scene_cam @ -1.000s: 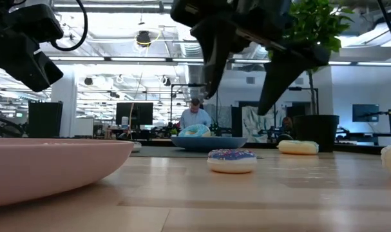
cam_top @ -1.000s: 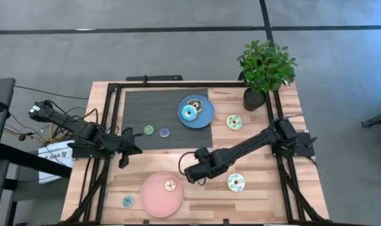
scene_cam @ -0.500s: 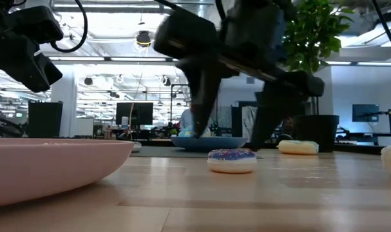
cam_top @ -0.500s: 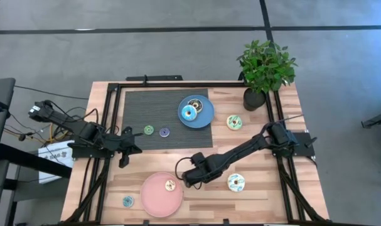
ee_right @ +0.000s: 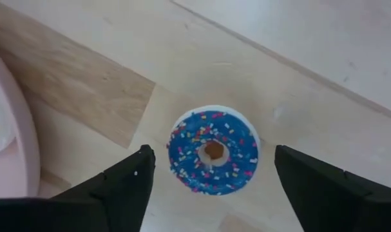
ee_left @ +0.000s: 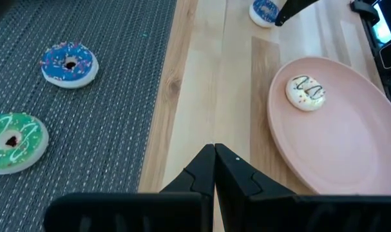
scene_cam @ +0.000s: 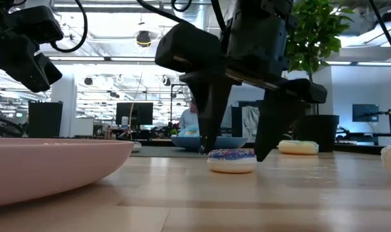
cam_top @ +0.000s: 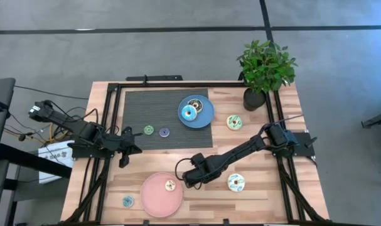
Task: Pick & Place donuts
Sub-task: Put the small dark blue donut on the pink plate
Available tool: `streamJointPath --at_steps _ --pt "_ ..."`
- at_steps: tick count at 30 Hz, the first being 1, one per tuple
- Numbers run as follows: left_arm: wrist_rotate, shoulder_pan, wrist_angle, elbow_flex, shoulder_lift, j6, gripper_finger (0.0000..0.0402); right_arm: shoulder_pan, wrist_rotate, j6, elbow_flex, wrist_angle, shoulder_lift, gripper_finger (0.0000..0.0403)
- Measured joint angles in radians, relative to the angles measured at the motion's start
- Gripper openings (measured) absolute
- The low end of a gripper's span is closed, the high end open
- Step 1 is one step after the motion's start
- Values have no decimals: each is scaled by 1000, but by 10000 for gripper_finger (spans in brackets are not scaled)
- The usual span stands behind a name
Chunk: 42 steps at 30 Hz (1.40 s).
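Since a second ago the right hand (scene_cam: 234,153) has dropped from above the desk (cam_top: 265,191) and slid toward the pink plate (cam_top: 154,199); its fingers now stand released on either side of the blue sprinkled donut (ee_right: 213,151), tips close to the wood. The left hand (ee_left: 214,154) has not moved and hangs clenched over the desk's left side, well away.

The donut lies flat, directly below and between the right hand's fingers, its hole roughly centred in the gap, so the right arm is plainly the nearer one. A ring has no long axis; closing across its width should do. The pink plate's rim sits just beside the donut on one side and already carries a tan donut (ee_left: 306,93). A cream speckled donut (cam_top: 236,182) lies near on the other side. Neither blocks the fingers.
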Motion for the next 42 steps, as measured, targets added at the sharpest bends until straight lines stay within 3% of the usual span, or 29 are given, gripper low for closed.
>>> streamJointPath --at_steps 9,24,27,42 --pt "0 0 1 0 0 -1 0 0 -12 -24 0 7 0 262" --pt "0 0 1 0 0 4 0 -17 -24 -94 2 22 22 260" --pt "0 0 2 0 0 5 0 -24 -60 -87 2 28 26 260" --pt "0 0 -5 0 0 3 0 -22 -49 -61 1 22 27 260"
